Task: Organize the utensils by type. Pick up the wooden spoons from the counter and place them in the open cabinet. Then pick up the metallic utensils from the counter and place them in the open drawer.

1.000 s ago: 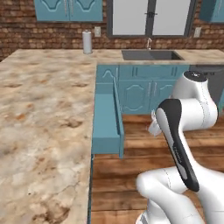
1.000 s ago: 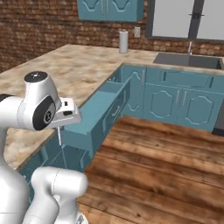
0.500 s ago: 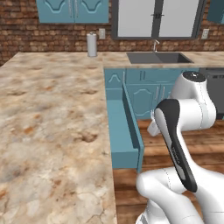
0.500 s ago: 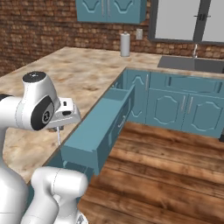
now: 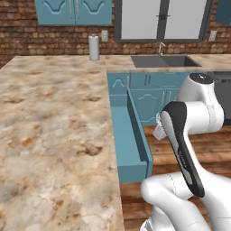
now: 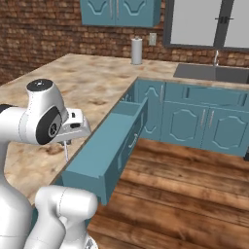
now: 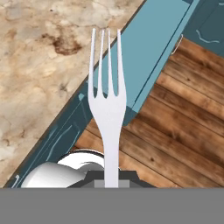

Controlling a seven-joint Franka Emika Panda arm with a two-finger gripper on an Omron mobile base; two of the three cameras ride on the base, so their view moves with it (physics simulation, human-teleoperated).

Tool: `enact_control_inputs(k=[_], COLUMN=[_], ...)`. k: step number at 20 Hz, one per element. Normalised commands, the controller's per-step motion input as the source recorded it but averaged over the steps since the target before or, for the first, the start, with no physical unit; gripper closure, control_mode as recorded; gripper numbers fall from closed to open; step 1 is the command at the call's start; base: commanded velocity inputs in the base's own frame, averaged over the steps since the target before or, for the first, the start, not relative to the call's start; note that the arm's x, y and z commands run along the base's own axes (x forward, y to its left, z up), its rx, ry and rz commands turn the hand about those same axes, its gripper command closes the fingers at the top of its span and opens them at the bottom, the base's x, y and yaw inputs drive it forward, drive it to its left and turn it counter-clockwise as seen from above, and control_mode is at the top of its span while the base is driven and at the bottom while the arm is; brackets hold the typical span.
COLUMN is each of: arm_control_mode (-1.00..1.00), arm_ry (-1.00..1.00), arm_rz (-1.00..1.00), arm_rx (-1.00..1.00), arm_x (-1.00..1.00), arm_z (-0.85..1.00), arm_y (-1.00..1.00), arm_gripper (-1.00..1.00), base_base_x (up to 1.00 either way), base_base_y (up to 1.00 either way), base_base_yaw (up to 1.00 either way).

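While carried toward the drawer:

Fork: silver, four tines, clenched by its handle in claw; tines forward, clear of everything. Seen in right base view as thin rod hanging below the wrist, beside counter edge. Held by the handle end, presumably so the tines can go in first.

Drawer: teal, pulled out from under counter, interior apparently bare. Lies ahead of the fork, close to it; open to receive metal pieces.

Counter: beige marbled, no utensils in the visible stretch.

Paper roll: upright, far back near the wall, out of the route.

Sink: back right, uninvolved.

Step judged: transport of metal piece, release pending.
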Motion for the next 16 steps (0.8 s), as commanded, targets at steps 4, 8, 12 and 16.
enact_control_inputs(k=[4,8,12,16], arm_control_mode=[1.00,1.00,1.00,1.00], arm_ry=[0.00,0.00,0.00,0.00], arm_rz=[0.00,0.00,0.00,0.00], arm_rx=[0.00,0.00,0.00,0.00], arm_x=[0.00,0.00,0.00,0.00], arm_z=[0.00,0.00,0.00,0.00], arm_y=[0.00,0.00,0.00,0.00], arm_gripper=[1.00,1.00,1.00,1.00], base_base_x=[0.12,0.06,0.01,0.22], base_base_y=[0.51,0.10,0.00,0.08], base_base_yaw=[0.00,0.00,0.00,0.00])
